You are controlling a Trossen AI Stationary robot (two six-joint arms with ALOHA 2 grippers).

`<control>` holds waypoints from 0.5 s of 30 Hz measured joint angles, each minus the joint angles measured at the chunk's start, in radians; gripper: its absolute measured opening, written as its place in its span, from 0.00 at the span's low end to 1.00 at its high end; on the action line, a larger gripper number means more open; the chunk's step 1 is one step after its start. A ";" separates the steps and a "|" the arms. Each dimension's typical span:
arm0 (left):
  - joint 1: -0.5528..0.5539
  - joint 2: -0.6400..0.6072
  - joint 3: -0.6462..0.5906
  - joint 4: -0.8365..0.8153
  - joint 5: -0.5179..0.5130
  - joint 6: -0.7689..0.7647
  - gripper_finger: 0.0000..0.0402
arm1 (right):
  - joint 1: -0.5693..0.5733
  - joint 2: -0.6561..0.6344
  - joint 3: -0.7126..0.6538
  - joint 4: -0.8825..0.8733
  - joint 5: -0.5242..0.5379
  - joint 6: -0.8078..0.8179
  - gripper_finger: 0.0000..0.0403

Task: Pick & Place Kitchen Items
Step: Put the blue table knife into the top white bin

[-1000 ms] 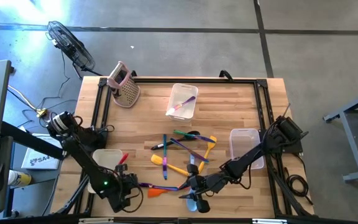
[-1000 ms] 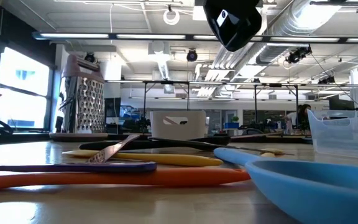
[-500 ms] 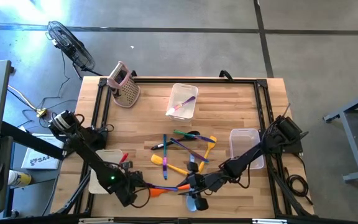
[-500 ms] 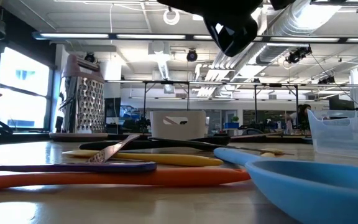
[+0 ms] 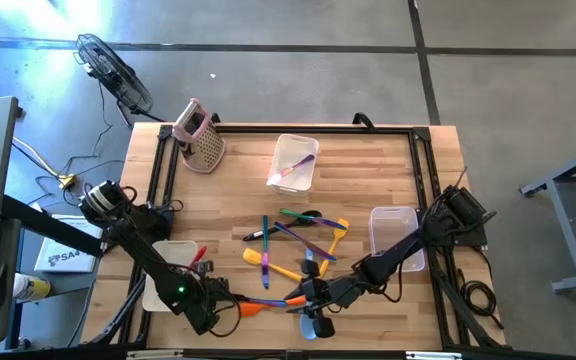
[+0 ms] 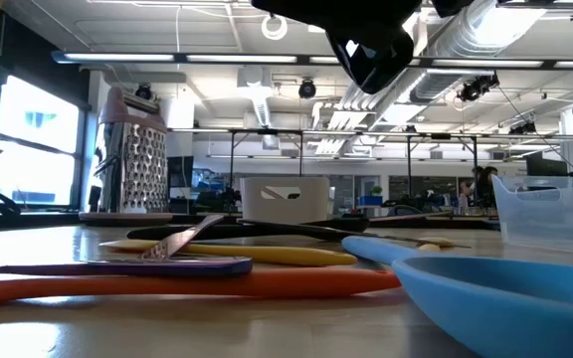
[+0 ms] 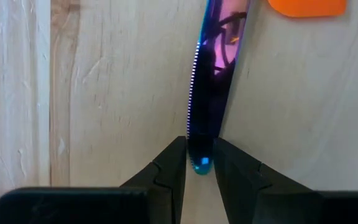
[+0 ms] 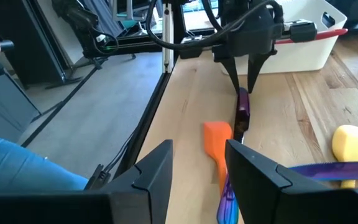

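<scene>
My left pincer (image 7: 201, 163) is pinching the tip of the purple knife (image 7: 213, 68). It looks thin, light, slippery. My right pincer (image 8: 199, 163) is waiting open.

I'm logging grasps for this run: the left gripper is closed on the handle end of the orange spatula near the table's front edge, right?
Not the orange spatula. The left wrist view shows the left gripper closed on the end of the purple serrated knife; the orange spatula lies beside it, ungripped. The rest stands.

Purple knife (image 7: 213, 81) far end cut off by edge.
</scene>
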 joint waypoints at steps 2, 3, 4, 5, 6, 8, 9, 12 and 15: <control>0.000 0.001 -0.001 0.009 -0.006 0.017 0.20 | 0.000 0.000 0.000 -0.010 0.000 0.003 0.35; 0.000 0.001 -0.001 0.016 -0.009 0.024 0.20 | 0.000 0.000 0.000 -0.011 0.000 0.003 0.35; 0.000 0.002 -0.002 0.026 -0.015 0.032 0.20 | 0.000 0.000 0.000 -0.010 0.000 0.003 0.35; 0.000 0.002 -0.002 0.036 -0.018 0.043 0.20 | 0.000 0.000 0.000 -0.010 0.000 0.003 0.35; 0.000 0.002 -0.002 0.044 -0.018 0.053 0.20 | 0.000 0.000 0.000 -0.010 0.000 0.003 0.35; 0.000 0.003 -0.002 0.056 -0.022 0.067 0.20 | 0.000 0.000 0.000 -0.010 0.000 0.003 0.35; 0.001 0.003 -0.002 0.060 -0.024 0.069 0.20 | 0.000 0.000 0.000 -0.010 0.000 0.003 0.35; 0.006 0.004 -0.003 0.073 -0.036 0.075 0.20 | 0.000 0.000 0.000 -0.010 0.000 0.004 0.35; 0.017 0.004 -0.003 0.083 -0.036 0.081 0.20 | 0.000 0.000 0.000 -0.015 0.000 0.004 0.35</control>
